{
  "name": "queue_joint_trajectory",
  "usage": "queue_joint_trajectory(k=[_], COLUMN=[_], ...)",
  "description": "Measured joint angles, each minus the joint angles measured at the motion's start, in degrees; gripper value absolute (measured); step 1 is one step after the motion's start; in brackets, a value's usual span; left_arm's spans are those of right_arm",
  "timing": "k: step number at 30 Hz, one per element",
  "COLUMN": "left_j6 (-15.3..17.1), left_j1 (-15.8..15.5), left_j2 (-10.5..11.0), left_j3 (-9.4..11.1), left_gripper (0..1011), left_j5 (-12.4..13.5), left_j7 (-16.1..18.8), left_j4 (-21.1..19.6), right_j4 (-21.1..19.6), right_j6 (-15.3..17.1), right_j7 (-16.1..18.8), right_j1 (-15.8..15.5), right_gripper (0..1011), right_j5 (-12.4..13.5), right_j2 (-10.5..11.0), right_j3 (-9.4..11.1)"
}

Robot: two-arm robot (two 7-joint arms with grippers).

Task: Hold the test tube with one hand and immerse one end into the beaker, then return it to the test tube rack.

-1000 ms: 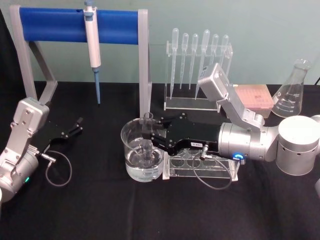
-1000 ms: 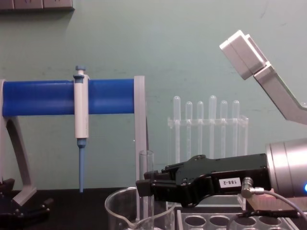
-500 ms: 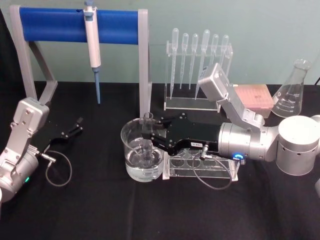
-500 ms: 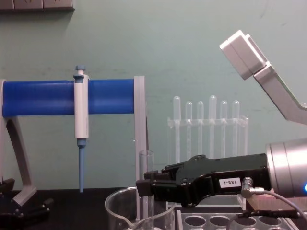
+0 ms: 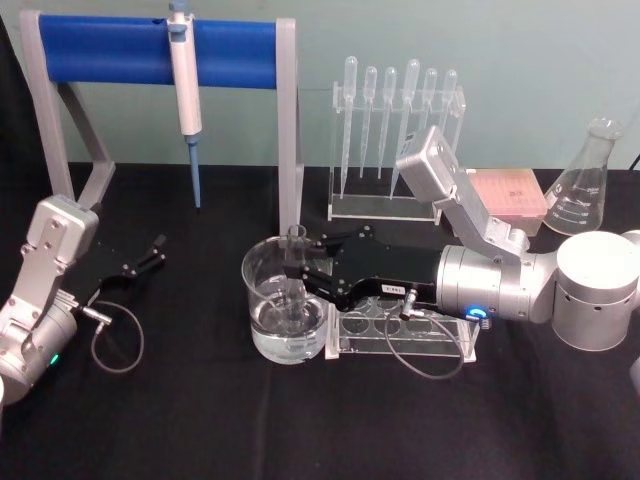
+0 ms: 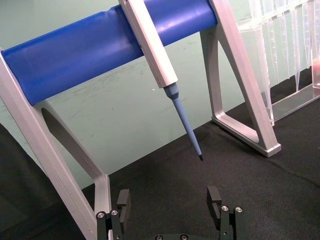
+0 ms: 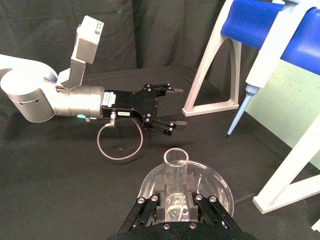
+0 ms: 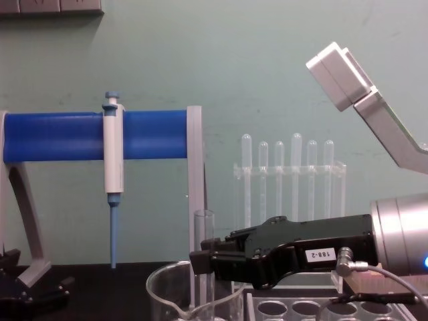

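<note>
The right gripper (image 5: 299,270) reaches in from the right side, low over the test tube rack (image 5: 455,335), and its fingers (image 7: 150,207) are closed on the test tube (image 8: 204,231). The tube stands upright between the two fingers, one finger on each side of the glass. The grip is at about the middle of the tube. The open rim is well above the fingers, and the lower part goes down below them.

The lower end of the tube is inside the beaker (image 5: 252,285), at the level of the clear liquid that fills the beaker's bottom part. The tube is near the middle of the beaker, with a gap to the wall that faces the rack. The beaker stands on the black surface (image 5: 200,420), just beside the left end of the rack. The round holes of the rack that show in the chest view hold nothing.

The left gripper (image 5: 152,253) is parked at the left, low over the surface, well apart from the beaker. Its fingers (image 6: 122,202) are spread apart and hold nothing. They point toward the white-and-blue pipette (image 6: 150,42), which hangs on the blue stand (image 5: 110,50).
</note>
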Motion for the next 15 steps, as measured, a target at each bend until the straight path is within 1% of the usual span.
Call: queue_joint_trajectory(k=[15], left_j6=[0.00], left_j1=[0.00], left_j2=[0.00], left_j3=[0.00], left_gripper=[1000], left_j5=[0.00], left_j7=[0.00], left_j4=[0.00], right_j4=[0.00], right_j6=[0.00], right_j7=[0.00], right_j1=[0.00], right_gripper=[242], right_j5=[0.00], right_j2=[0.00], right_j3=[0.00])
